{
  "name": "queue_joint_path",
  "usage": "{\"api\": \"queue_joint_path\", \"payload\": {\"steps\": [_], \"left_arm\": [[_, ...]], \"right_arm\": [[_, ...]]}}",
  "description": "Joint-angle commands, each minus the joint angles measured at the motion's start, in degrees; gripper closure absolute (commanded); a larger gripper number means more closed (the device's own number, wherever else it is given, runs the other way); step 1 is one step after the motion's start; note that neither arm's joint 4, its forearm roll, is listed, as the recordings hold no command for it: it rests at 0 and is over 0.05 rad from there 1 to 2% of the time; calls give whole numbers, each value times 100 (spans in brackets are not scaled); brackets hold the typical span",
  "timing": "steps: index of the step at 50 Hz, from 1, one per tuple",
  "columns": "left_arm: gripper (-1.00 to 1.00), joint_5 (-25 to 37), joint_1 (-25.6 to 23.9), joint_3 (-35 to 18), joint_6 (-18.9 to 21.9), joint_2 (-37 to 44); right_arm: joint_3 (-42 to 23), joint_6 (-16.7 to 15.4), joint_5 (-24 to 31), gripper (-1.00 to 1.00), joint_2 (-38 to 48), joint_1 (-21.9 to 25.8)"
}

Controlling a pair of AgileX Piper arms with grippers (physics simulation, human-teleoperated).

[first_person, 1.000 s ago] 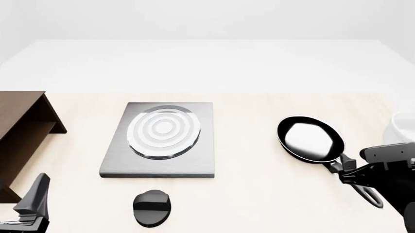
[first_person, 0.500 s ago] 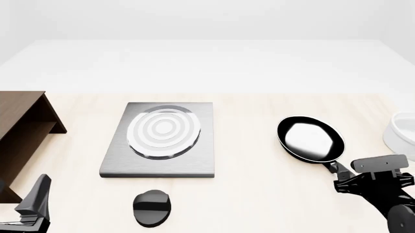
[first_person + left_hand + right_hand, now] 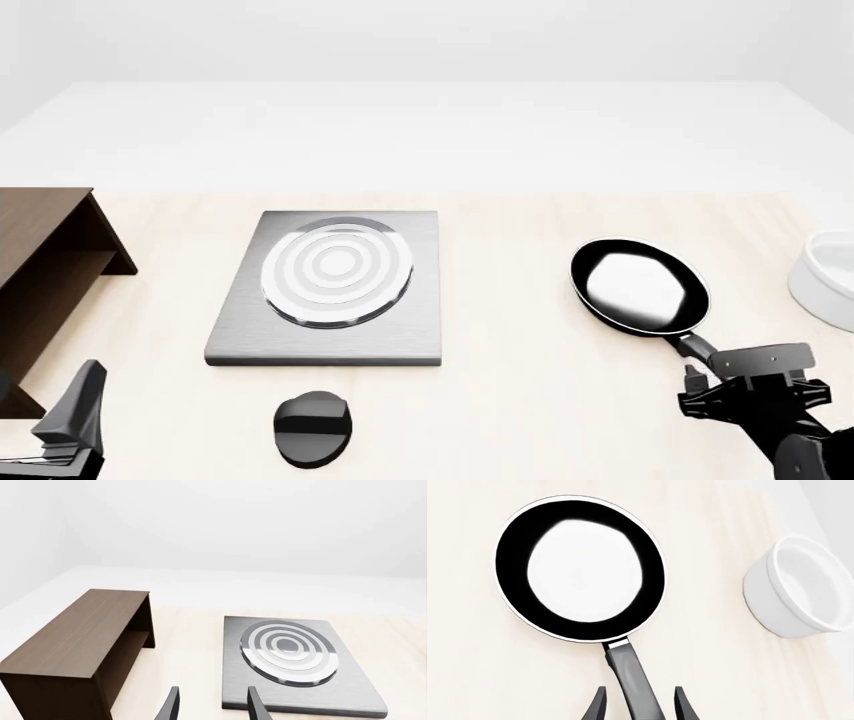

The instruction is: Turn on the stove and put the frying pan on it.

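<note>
The stove (image 3: pixel 240 335) is a grey metal slab with a ringed burner (image 3: pixel 336 270), left of the table's middle; it also shows in the left wrist view (image 3: pixel 347 690). Its black oval knob (image 3: pixel 314 428) lies in front of it. The frying pan (image 3: pixel 638 287) sits on the table to the right, handle (image 3: pixel 691 346) pointing to the near right. My right gripper (image 3: pixel 721 378) is open, and its fingers straddle the handle (image 3: pixel 627 667) without closing on it; the pan (image 3: pixel 580 570) lies ahead. My left gripper (image 3: pixel 74 420) is open and empty at the near left (image 3: pixel 212 709).
A dark brown wooden shelf (image 3: pixel 47 270) stands at the left edge, also in the left wrist view (image 3: pixel 80 645). A white bowl (image 3: pixel 827 280) sits at the right edge, close to the pan, also in the right wrist view (image 3: pixel 800 592).
My right gripper has moved toward the near edge and lower along the pan's handle. The pan, the stove, the knob and my left arm have not moved.
</note>
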Motion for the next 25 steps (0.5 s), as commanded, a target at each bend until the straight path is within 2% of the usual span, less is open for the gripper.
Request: {"api": "queue_joint_path", "payload": {"steps": [1, 13, 14, 25], "left_arm": [[-100, 31, -4, 3, -21, 2], [-100, 40, 7, -13, -25, 0], [-100, 39, 11, -11, -25, 0], [-100, 39, 21, -16, -37, 2]], "right_arm": [[10, -66, -714, -100, 908, -11], [26, -150, -891, -100, 1042, -26], [66, -177, -953, 100, 1001, -72], [186, -37, -847, 100, 566, 71]]}}
